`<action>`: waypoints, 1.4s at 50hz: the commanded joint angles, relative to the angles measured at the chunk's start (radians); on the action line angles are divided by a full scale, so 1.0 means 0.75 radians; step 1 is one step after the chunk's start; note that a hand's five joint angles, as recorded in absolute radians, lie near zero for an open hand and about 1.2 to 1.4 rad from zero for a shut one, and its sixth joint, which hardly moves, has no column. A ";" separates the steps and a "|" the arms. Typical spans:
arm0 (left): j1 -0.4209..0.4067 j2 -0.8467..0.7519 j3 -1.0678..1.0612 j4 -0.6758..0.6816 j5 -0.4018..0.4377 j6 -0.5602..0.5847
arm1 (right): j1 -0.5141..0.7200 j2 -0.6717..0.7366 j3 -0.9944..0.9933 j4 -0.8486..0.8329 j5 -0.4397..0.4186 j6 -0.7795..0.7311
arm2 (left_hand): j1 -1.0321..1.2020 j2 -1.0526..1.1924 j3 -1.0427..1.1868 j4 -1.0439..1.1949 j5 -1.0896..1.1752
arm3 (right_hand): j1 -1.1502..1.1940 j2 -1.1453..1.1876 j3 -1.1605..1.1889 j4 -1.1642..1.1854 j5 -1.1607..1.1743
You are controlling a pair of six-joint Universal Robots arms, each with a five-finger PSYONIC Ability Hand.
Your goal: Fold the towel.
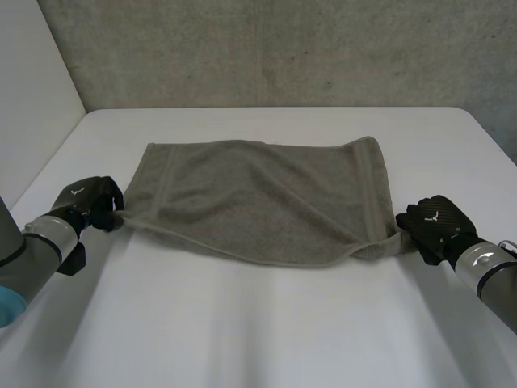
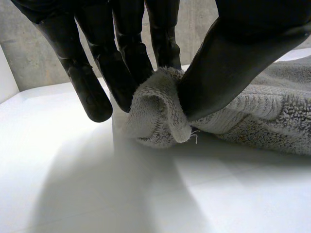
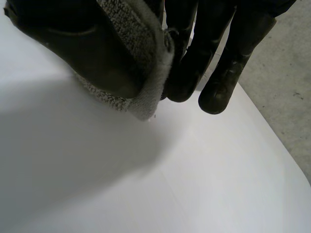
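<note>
A bare stretch of the white table (image 1: 242,339) runs across the bottom of the head view. Just past it, at the lower left, the left hand (image 1: 90,202) meets the near left corner of the grey towel (image 1: 258,198). In the left wrist view its thumb (image 2: 228,63) presses that bunched corner against the fingers (image 2: 121,73), so the hand is clamped on the cloth, low over the table.

At the lower right, the right hand (image 1: 432,222) holds the near right corner. In its wrist view the thumb (image 3: 97,53) and fingers (image 3: 184,77) pinch a fold of the terry cloth. The thumb covers most of the fold, and a small tip hangs out below.

Between the two hands the towel's near edge runs in a shallow bow. The rest of the towel lies spread across the middle of the frame, long side left to right, lightly wrinkled, with banded hems at both short ends.

Beyond its far edge there is more bare table. A rough concrete wall (image 1: 283,48) fills the top of the frame, with a white panel (image 1: 32,97) at the upper left.
</note>
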 commanded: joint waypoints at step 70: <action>-0.160 -0.073 1.525 -0.425 -0.006 -0.395 | 0.168 0.120 -1.898 0.822 0.247 0.744 | 0.136 0.072 0.091 0.043 0.136 | 0.094 0.074 0.066 0.070 0.074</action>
